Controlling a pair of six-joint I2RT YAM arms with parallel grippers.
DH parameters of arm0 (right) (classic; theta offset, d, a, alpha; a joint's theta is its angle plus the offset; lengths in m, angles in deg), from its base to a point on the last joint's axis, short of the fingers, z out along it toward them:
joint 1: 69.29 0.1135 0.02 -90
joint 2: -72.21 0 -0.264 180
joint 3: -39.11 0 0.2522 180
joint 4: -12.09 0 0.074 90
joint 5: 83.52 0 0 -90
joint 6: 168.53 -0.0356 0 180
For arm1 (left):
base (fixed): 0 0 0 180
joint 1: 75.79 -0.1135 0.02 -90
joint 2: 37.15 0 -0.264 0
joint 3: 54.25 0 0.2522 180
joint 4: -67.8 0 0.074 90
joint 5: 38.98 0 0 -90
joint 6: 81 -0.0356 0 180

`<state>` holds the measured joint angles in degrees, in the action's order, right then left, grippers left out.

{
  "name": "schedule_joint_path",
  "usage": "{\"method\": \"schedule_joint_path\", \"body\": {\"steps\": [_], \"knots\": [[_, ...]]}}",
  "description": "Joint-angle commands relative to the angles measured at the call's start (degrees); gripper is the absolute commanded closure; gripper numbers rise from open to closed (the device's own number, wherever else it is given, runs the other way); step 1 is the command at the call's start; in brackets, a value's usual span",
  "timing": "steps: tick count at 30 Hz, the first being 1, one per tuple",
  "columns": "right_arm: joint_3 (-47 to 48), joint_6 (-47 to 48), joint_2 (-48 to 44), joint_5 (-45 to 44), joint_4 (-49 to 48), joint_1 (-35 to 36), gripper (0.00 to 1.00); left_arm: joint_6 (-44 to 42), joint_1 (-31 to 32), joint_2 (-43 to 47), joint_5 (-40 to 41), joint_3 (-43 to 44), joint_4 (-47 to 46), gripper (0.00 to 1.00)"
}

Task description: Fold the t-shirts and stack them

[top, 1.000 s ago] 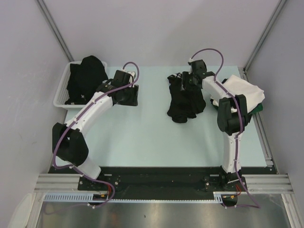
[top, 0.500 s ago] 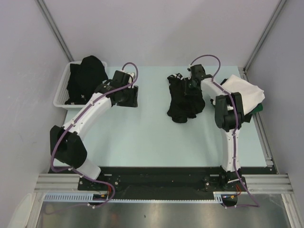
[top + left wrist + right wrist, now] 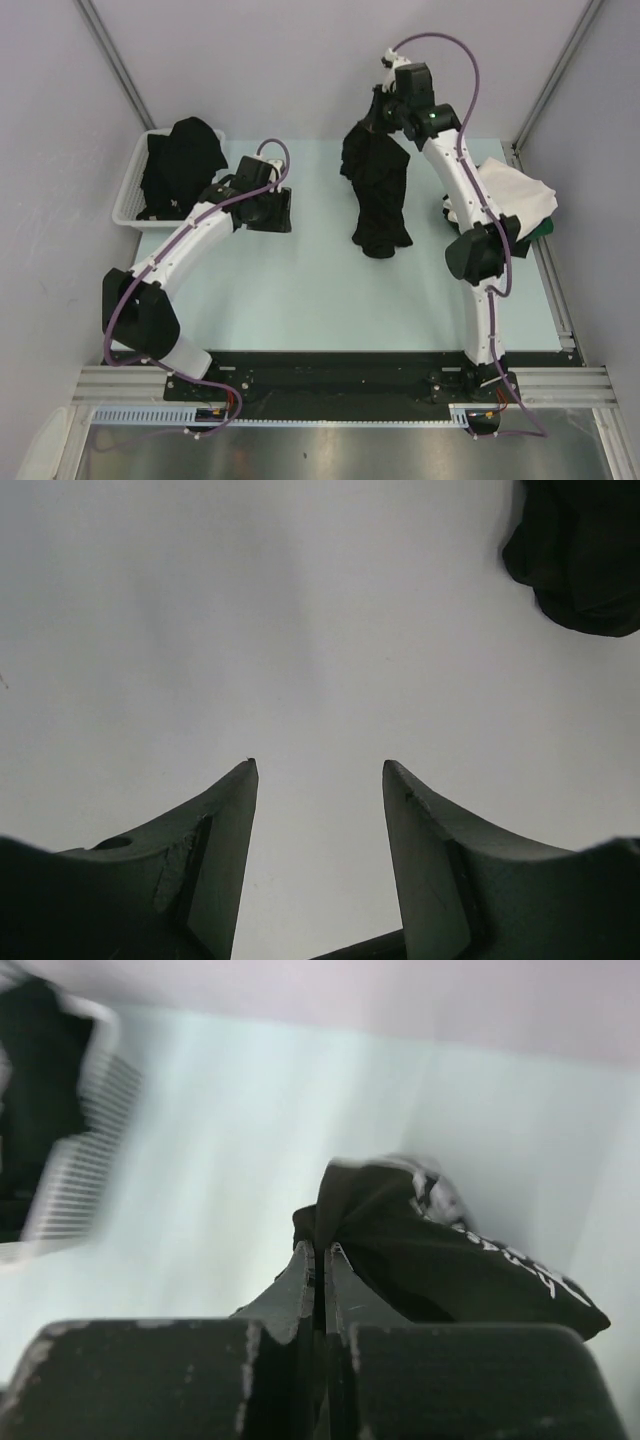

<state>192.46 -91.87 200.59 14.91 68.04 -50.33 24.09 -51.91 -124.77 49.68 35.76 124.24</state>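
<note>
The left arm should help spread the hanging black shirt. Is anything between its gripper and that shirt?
Nothing visible. Only bare pale green table lies between the open left gripper and the black cotton t-shirt with white lettering hanging from the right gripper.

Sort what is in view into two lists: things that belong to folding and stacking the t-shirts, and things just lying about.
Job: lettered shirt, hanging from the shut right tool; black shirts in the basket; white shirt; green shirt under it.
Lying about: basket; table.
</note>
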Motion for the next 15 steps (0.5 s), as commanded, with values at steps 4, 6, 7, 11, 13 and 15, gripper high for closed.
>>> {"method": "schedule_joint_path", "body": {"steps": [4, 6, 7, 11, 13, 15], "knots": [[4.7, -7.9, -15.5, 6.3, -2.4, 1.7, 1.0, 1.8, 0.6, 1.4, -3.5, -0.5, -5.3, 0.42], [4.9, -10.4, -16.7, 9.8, -2.6, 2.5, 1.0, 2.2, 0.6, 1.5, -3.5, -1.2, -6.4, 0.42], [5.1, -11.3, -16.9, 11.7, -2.6, 3.1, 1.0, 2.4, 0.6, 1.6, -3.3, -1.5, -7.0, 0.42], [5.3, -8.7, -19.9, 12.4, -4.7, 7.5, 1.0, 3.7, 0.6, 1.7, 0.2, -2.3, -6.7, 0.42], [5.5, -8.0, -21.2, 11.2, -6.7, 8.6, 1.0, 3.9, 0.5, 2.4, 0.6, -3.4, -7.4, 0.42], [7.0, -8.1, -23.0, 10.5, -7.6, 8.5, 1.0, 4.0, 0.6, 3.4, 1.0, -5.0, -8.3, 0.42]]}}
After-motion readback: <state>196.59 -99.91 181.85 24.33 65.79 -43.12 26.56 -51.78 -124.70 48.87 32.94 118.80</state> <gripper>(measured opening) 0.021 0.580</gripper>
